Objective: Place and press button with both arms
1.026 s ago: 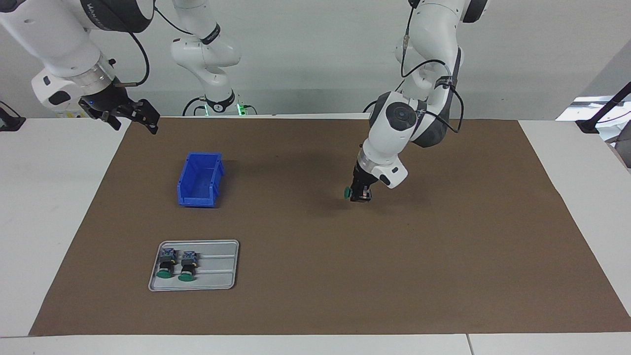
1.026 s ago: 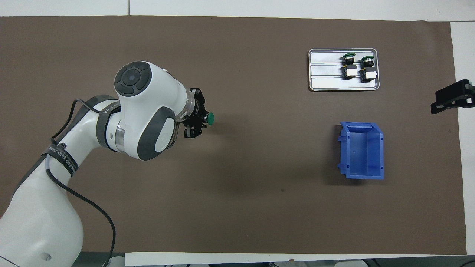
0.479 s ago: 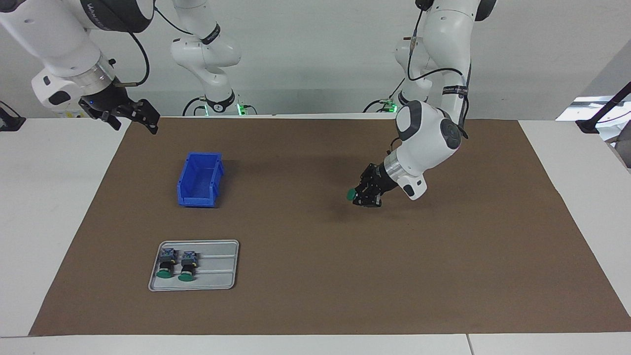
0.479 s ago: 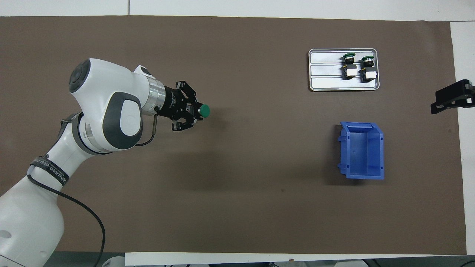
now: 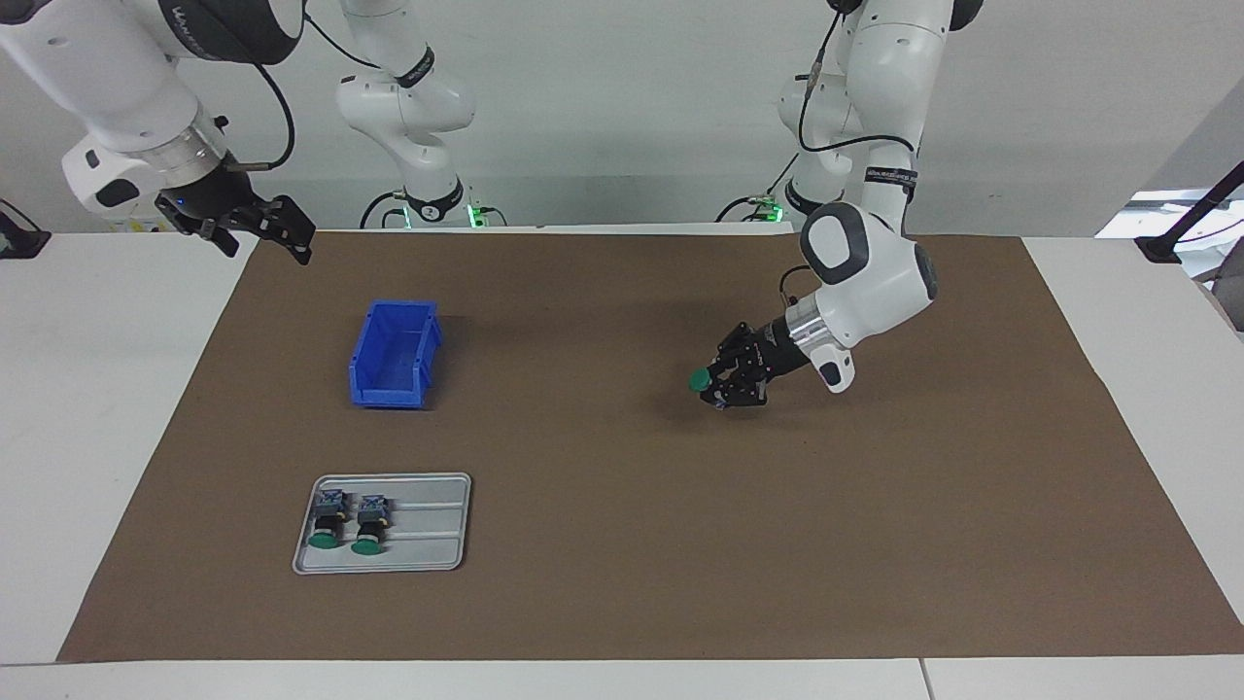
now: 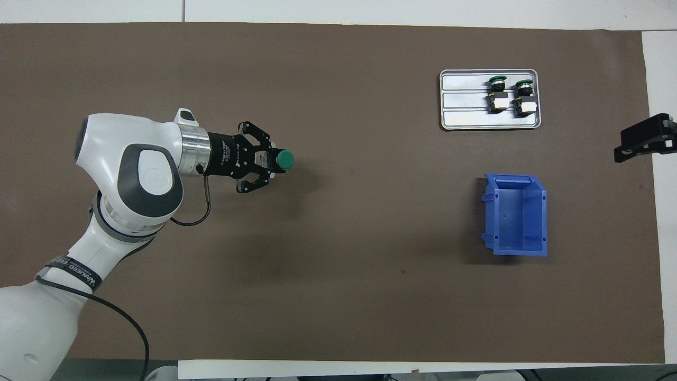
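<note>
Left gripper (image 5: 717, 385) grasping button (image 5: 699, 380) over mid-mat; right gripper (image 5: 277, 231) released, waits at mat (image 5: 622, 544) corner.

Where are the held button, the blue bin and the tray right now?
button (image 6: 286, 159): overhead view, on its green cap.
blue bin (image 5: 425, 342): facing view, on its side wall.
tray (image 6: 465, 120): overhead view, on a bare strip of its floor.

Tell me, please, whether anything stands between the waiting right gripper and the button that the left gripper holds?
Nothing visible does. The left gripper holds the button over bare brown mat, green cap toward the right arm's end. The right gripper waits open above the mat's corner; the blue bin sits low beneath that line.
</note>
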### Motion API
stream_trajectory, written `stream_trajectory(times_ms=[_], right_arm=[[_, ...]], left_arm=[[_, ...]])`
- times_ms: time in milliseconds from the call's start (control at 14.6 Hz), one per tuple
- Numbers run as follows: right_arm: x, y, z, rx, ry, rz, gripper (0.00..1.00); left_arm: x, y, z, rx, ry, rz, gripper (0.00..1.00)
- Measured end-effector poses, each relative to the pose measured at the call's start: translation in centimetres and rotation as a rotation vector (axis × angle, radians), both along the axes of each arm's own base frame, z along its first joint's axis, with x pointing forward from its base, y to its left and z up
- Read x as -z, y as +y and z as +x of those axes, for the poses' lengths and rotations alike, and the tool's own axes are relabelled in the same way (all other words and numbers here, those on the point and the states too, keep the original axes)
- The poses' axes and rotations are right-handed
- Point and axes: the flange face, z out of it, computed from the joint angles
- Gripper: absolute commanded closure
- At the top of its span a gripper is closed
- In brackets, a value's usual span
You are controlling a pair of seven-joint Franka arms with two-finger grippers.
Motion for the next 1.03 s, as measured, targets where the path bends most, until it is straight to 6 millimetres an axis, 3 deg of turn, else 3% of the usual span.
stream_trajectory(times_ms=[684,1026], right_arm=[[0.0,0.0,0.0,0.000,0.000,0.000,0.01],[0.0,0.0,0.0,0.000,0.000,0.000,0.01]], left_arm=[[5.4,4.0,-1.1,-0.069,0.013,-0.231,0.95],[7.5,4.4,-2.4,-0.079,-0.003,-0.352,0.96]])
